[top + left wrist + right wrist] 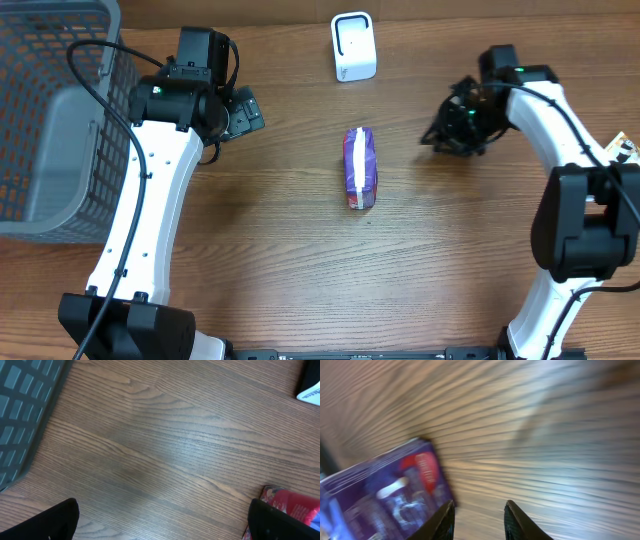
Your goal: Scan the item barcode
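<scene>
Field notes, for you at the controls:

- The grey plastic basket (60, 160) sits at the table's far left. The overhead frame cuts it off at the top and left edges. Its walls are an open grid, and a solid grey band runs along the near side.
- In the left wrist view you see one rounded lower corner of the basket (20, 415) at upper left, resting on the wood.
- The table (300, 270) is brown wood-grain. A pale sheen crosses its surface (175, 450) in the left wrist view. In the right wrist view the grain (545, 435) is streaked and blurred.
- A small yellow-and-white packet (624, 148) shows at the right edge, partly hidden. It is too small for you to identify.
</scene>
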Robot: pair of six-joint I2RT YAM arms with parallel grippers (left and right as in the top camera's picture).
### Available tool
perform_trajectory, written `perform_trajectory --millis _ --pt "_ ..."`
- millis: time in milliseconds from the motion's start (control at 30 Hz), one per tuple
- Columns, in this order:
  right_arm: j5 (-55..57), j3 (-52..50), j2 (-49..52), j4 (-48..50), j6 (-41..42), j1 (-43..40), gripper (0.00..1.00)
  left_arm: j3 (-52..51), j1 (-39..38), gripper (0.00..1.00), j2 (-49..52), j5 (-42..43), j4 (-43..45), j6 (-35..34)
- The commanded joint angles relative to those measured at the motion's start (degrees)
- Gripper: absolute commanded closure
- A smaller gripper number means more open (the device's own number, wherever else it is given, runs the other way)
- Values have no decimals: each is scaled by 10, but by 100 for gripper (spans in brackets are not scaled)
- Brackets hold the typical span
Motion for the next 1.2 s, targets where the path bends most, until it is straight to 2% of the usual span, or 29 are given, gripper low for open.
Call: perform_trajectory --millis 0,200,433,533,633,733,800,900,1000,1067,1167 --pt "42 14 -9 -20 -23 -13 68 3 2 0 3 -10 0 -12" --pt "-87 47 -31 -50 -103 7 72 3 2 0 3 -10 0 -12" --pt "-84 97 -96 -49 -103 77 69 3 2 0 3 -10 0 -12" --pt "-78 99 -112 -46 -103 118 63 3 2 0 3 -10 0 -12" --pt "-24 97 -111 -48 -99 171 51 3 2 0 3 -10 0 -12" --pt "105 97 -107 -48 -45 228 51 3 2 0 3 -10 1 -12" --pt "207 97 -105 -49 16 263 46 3 2 0 3 -10 1 -12" --pt "316 87 -105 -48 86 309 23 3 2 1 3 -10 0 -12" --pt "373 64 -105 -40 130 342 14 3 2 0 3 -10 1 -12" --pt "372 38 -105 -17 139 354 4 3 2 0 3 -10 0 -12" --pt "377 7 -105 15 141 358 1 3 2 0 3 -10 0 -12"
